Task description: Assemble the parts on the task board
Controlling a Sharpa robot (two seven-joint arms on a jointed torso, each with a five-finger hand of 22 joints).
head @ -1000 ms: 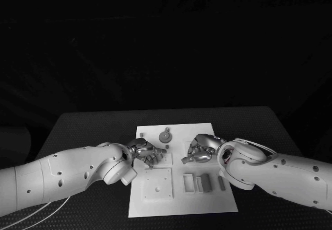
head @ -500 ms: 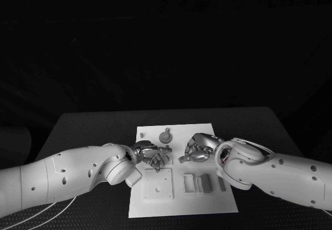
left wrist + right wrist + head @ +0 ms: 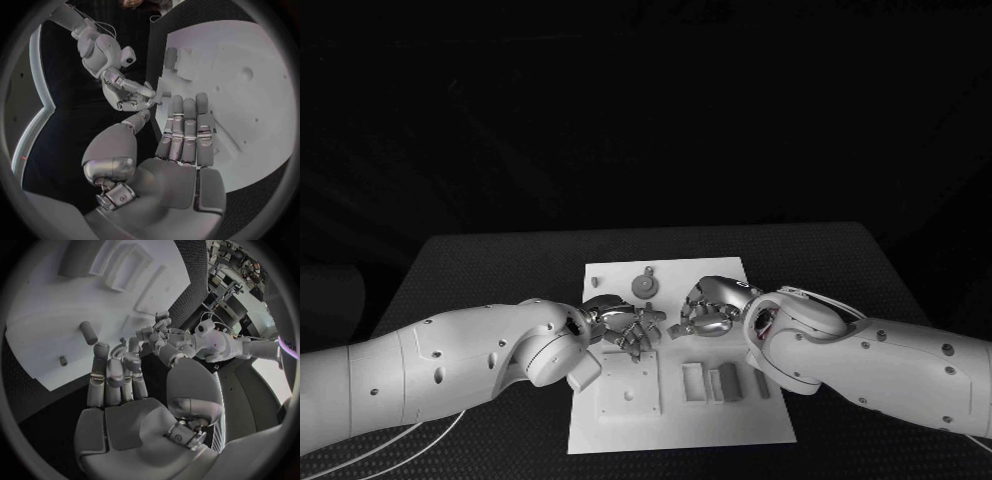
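Hands meeting over the middle of the task board (image 3: 733, 425), legend read from the robot's left arm across to its right. Left hand (image 3: 620, 327) hangs above the board just beyond the square plate with corner holes (image 3: 629, 385); in the left wrist view its fingers (image 3: 186, 132) lie straight and side by side, apart from the thumb, with nothing between them, so the hand is judged empty. Keyhole-shaped part (image 3: 645, 284) lies flat on the board's far half, beyond both hands and touched by neither. Right hand (image 3: 708, 311) hovers close beside the left, fingers partly curled; in the right wrist view the fingers (image 3: 114, 374) bend over the palm, and whether a small piece is pinched there cannot be told. Short cylindrical peg (image 3: 89, 332) and a smaller stud (image 3: 63, 360) lie loose on the white surface near those fingertips. Open trays and cylinders lie in a row on the near right of the board. Step in hand, as judged, is a pick-up or a transfer between the hands. To do it well, each hand should come down square to the board, close on the part's long sides rather than its ends, and keep clear of the other hand's fingers, since the two work almost touching.
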